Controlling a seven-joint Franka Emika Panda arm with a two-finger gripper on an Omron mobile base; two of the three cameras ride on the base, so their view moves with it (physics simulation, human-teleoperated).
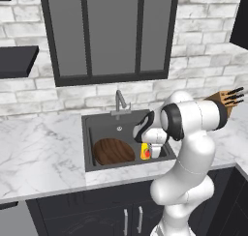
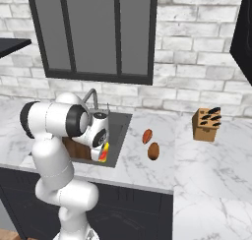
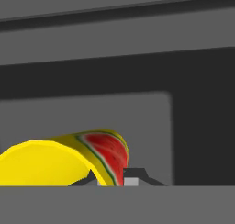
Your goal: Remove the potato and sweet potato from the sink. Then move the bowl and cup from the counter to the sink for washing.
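Observation:
My gripper [image 1: 153,151] is down inside the sink [image 1: 87,133] at its right end, shut on the rim of the yellow cup [image 1: 145,152] with a watermelon print. In the hand view the cup [image 3: 59,162] has its wall pinched in the gripper [image 3: 115,180], with the dark basin wall behind. The brown wooden bowl [image 1: 113,151] lies in the left half of the sink. On the counter [image 2: 133,167] right of the sink [image 2: 121,124] lie the sweet potato [image 2: 147,136] and, nearer the front, the potato [image 2: 153,151]. The cup [image 2: 104,152] shows under the hand.
A slim faucet [image 1: 120,102] rises behind the basin. A wooden knife block [image 2: 206,123] stands on the counter at the far right, against the brick wall. Dark shelves [image 1: 17,61] hang on the left, and dark cabinets run below the counter.

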